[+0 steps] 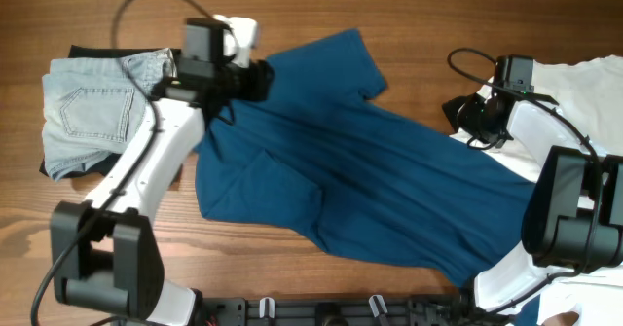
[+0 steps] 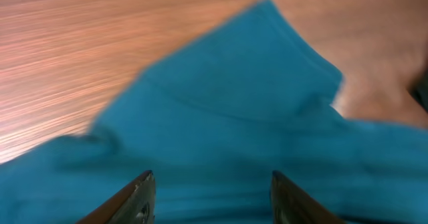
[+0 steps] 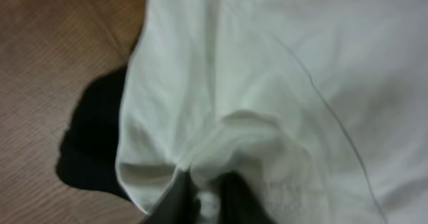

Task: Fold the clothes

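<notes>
The jaws of the left gripper [image 2: 212, 200] are held partly open over the dark blue polo shirt [image 1: 370, 180]. Blue cloth is seen between the fingers, though it lies well below them and is not touched. The jaws of the right gripper [image 3: 206, 202] are drawn narrow, and a bunched ridge of the white garment [image 3: 287, 77] appears to be pinched between them. The shirt is spread crookedly across the middle of the wooden table [image 1: 419, 5], from the far left, where the left gripper is above its edge, down to the near right, where it runs up to the right arm. One short sleeve [image 1: 346, 58] is splayed toward the far side, and creases are seen along the body. If the left jaws were closed here, only air would be caught, well above the shirt, so no fold would be made and the creases would stay. With the right gripper occupied at the far right, the shirt, if gripped lower down, would be held at one point only and might be dragged rather than folded. The white cloth could also be pulled onto the blue. The pale denim [image 1: 88, 112], folded on a black garment [image 1: 97, 51] just left of the left gripper, could be disturbed by a sweep of that arm.
</notes>
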Action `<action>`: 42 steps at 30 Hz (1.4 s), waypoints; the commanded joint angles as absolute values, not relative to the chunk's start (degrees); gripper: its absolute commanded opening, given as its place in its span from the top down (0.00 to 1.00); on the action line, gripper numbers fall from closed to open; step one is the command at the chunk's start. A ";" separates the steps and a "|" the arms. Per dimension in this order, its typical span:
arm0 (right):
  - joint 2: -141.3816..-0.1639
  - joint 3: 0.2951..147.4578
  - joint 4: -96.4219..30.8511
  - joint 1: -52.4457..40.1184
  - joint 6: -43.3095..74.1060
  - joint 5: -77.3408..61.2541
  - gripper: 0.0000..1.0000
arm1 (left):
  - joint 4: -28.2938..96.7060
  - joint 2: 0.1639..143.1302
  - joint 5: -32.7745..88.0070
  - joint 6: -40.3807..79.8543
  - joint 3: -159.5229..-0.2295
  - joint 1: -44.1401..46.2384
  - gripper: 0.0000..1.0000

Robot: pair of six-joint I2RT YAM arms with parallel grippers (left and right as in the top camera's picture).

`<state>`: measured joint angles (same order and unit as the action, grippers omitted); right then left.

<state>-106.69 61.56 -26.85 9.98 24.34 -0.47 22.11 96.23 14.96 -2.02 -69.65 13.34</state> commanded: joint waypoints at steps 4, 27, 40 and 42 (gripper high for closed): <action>-115.79 61.45 -25.98 15.42 33.41 17.76 0.96 | 22.17 100.88 16.01 -7.29 -69.43 17.23 0.47; -92.03 78.39 -27.99 33.91 16.19 -30.57 0.45 | 8.19 112.90 16.03 -7.33 -69.45 19.57 0.36; -82.65 78.26 -46.98 20.05 16.53 -23.22 0.46 | -2.42 126.54 -1.32 -1.30 -69.45 13.85 0.96; -84.18 78.26 -49.67 16.71 16.51 -17.19 0.45 | -5.52 126.69 -1.39 4.49 -69.54 8.23 0.96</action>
